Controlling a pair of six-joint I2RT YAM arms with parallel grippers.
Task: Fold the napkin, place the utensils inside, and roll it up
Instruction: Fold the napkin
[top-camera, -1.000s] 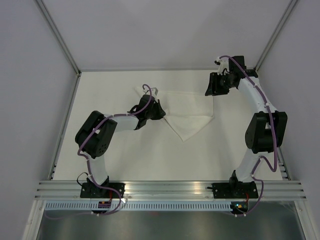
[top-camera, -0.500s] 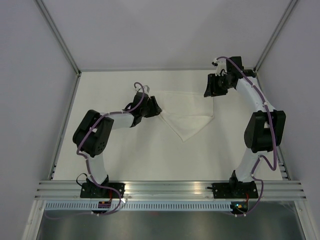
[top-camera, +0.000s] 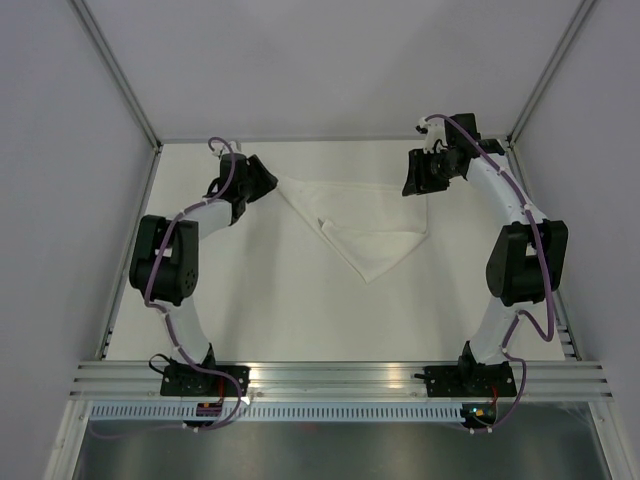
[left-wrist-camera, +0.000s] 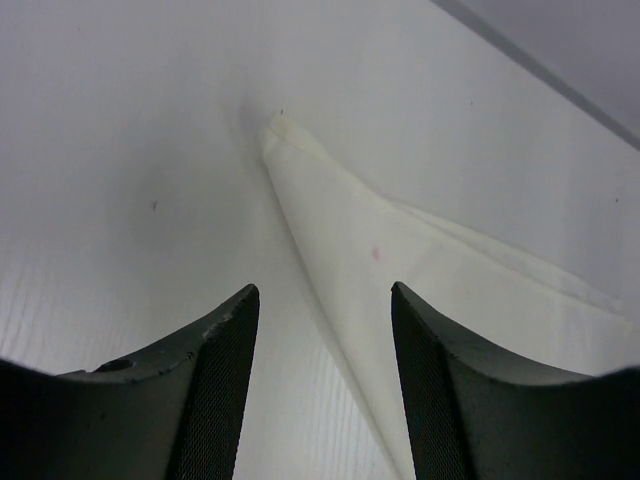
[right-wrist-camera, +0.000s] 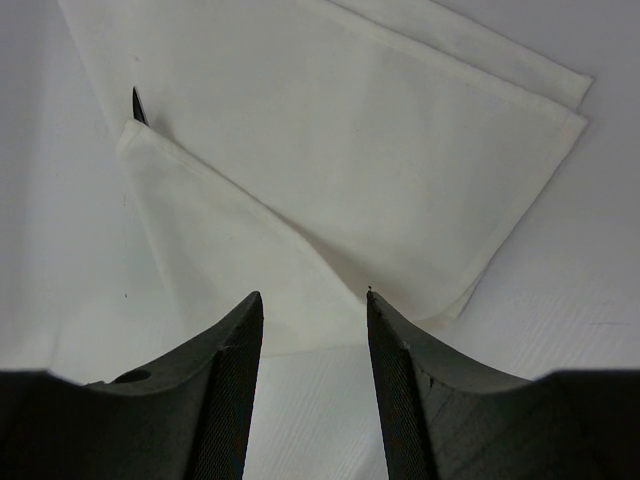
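Napkin (top-camera: 372, 232) lies on the worktop (top-camera: 250, 310) as a folded triangle. Its long edge is on the far side and its point is toward the arm bases.

Change noted: a second ago the left claw (left-wrist-camera: 322, 292) was clamped down on the cloth, left of its middle. It has since let go, and we now see it drawn back to the far left with its jaws parted and nothing between them. From its wrist camera, the napkin's left corner sits just ahead of the fingertips, apart from them. The right claw (right-wrist-camera: 312, 298) has barely shifted. It hangs open and empty over the cloth's far right corner.

The release left a large flap (top-camera: 326, 222) turned over across the near part of the triangle. In the right wrist view a thin dark sliver (right-wrist-camera: 137, 105) pokes out at that flap's edge. We take it for the knife, otherwise hidden under the cloth. We cannot tell how it lies beneath.

Our reading:
- The fold is made and the knife looks tucked inside.
- The cloth is flat, so rolling has not begun.
- The left claw sits beside the left corner and the right claw above the right one, so both are well placed to take the cloth for rolling.
- The main risk is the knife sliding out of the loose flap once the cloth is dragged.
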